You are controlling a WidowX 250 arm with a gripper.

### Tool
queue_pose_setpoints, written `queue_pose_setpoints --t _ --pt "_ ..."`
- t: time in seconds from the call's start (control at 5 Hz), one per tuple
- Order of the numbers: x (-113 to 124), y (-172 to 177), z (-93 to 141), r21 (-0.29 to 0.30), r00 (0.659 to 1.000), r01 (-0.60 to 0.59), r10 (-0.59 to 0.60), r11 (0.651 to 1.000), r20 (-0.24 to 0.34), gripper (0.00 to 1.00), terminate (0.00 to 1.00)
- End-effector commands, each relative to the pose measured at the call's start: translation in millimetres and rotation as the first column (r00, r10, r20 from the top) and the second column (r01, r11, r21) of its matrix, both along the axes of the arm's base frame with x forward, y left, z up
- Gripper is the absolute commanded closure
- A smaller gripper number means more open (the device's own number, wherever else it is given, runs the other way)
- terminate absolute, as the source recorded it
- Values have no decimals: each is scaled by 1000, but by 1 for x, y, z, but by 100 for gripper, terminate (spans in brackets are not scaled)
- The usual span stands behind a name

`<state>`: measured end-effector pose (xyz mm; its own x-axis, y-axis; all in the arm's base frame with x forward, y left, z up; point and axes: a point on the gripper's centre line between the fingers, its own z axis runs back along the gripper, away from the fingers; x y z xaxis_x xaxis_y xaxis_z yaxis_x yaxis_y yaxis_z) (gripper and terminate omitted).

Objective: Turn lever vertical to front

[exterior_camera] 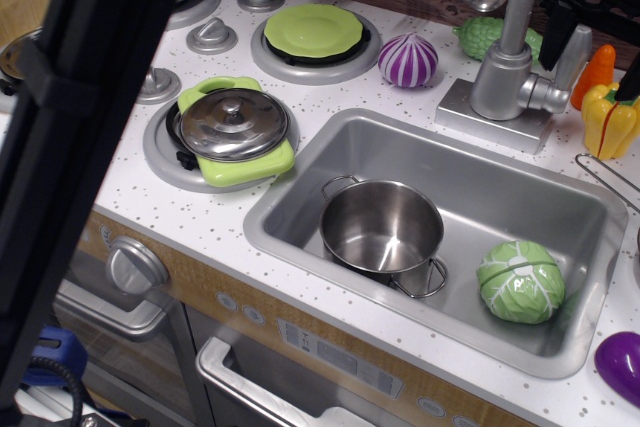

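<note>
The lever is a short flat silver handle. It juts from a side knuckle on the right of the faucet body and stands tilted upward. My black gripper comes in from the top right corner with its jaws apart. One finger is just left of the lever, close to it or touching it. The other finger is at the right edge, over the yellow pepper. Nothing is clamped between them.
The sink below the faucet holds a steel pot and a green cabbage. A purple onion, a green vegetable and an orange carrot lie near the faucet. A lidded green pan and a green plate sit on burners. A dark post blocks the left foreground.
</note>
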<state>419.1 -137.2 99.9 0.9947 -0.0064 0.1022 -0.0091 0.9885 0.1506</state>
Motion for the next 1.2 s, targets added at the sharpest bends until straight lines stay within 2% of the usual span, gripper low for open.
queue_pose_setpoints --t 0.0,0.2,0.4,0.6,1.0 --pt "0 0 0 0 1000 0 0 1000 0 0 0" --pt "7 -3 7 12 998 0 -1 1000 64 0 0" --pt "13 -6 14 58 991 10 -18 998 133 0 0" --pt "19 -5 23 76 982 18 -32 997 183 0 0" --pt "40 -1 30 97 972 44 -65 994 227 0 0"
